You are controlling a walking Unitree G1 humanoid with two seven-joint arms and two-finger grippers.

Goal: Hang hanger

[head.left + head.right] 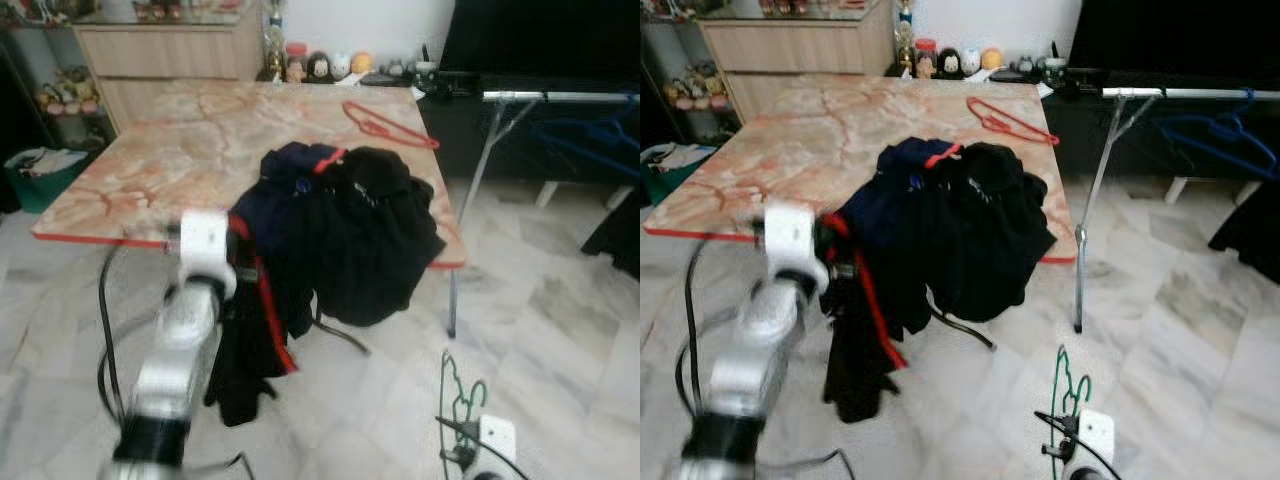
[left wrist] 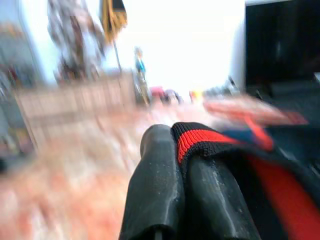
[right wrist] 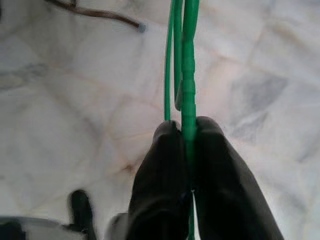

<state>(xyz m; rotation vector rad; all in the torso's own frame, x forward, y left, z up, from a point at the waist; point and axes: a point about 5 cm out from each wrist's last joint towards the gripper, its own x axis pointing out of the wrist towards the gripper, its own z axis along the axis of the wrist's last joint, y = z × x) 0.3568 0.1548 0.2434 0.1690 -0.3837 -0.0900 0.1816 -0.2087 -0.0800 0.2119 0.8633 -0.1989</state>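
The right hand [image 3: 182, 145] pinches the green hanger [image 3: 182, 60] low right of the bench [image 1: 150, 150]; thin, light, probably springy wire. The left hand [image 2: 185, 165] clamps soft black clothing [image 1: 350, 240].

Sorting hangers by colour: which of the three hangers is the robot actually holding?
The green hanger, pinched in the right tool over the floor. The red hanger lies on the table, and the blue hanger hangs on the rail.
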